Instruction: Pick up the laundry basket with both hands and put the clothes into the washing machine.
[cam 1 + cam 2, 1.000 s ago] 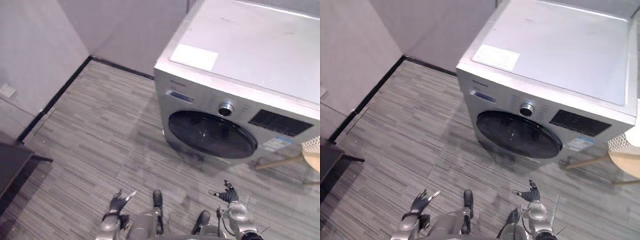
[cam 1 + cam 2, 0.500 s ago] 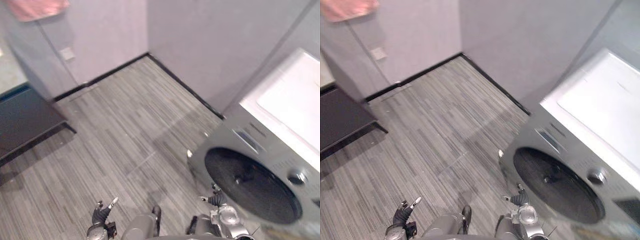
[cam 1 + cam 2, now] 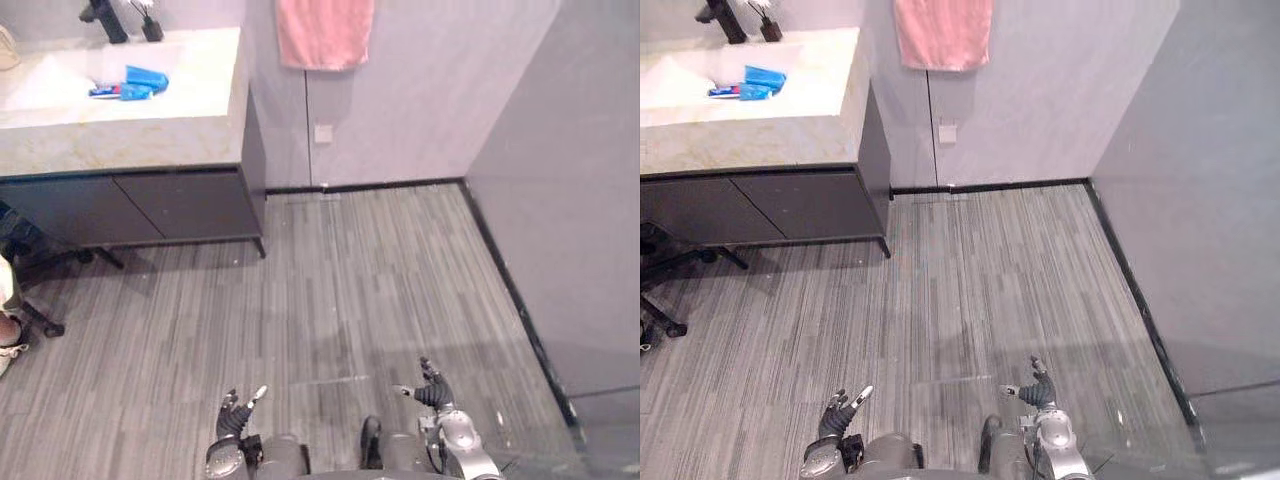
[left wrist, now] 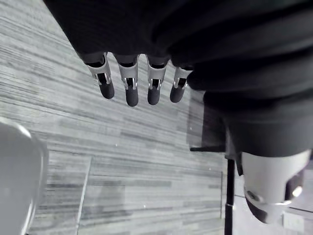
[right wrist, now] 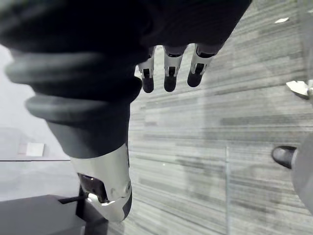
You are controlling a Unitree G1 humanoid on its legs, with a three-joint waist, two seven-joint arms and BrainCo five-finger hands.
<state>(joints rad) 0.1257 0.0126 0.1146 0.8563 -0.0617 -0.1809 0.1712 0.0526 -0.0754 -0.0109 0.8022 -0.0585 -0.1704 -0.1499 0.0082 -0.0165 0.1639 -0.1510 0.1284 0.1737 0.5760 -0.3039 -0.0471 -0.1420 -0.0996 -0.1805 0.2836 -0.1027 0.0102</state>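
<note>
My left hand (image 3: 238, 415) hangs low at the bottom of the eye views, over the striped grey floor. Its fingers (image 4: 127, 85) are straight and hold nothing, and its thumb (image 4: 269, 196) stands apart from them. My right hand (image 3: 432, 392) is higher, a little to the right. Its fingers (image 5: 168, 73) are also straight and empty, with the thumb (image 5: 105, 191) off to the side. Grey floor planks (image 3: 340, 300) lie in front of both hands.
A dark vanity cabinet (image 3: 150, 205) with a pale stone counter (image 3: 150, 110) stands at the far left, blue items (image 3: 135, 82) by its basin. A pink towel (image 3: 323, 30) hangs on the back wall above a socket (image 3: 322, 132). A grey wall (image 3: 580, 200) closes the right side.
The whole picture has swung to the left: the washing machine has slid out on the right, and the vanity and towel have come in. Both hands stay low and open.
</note>
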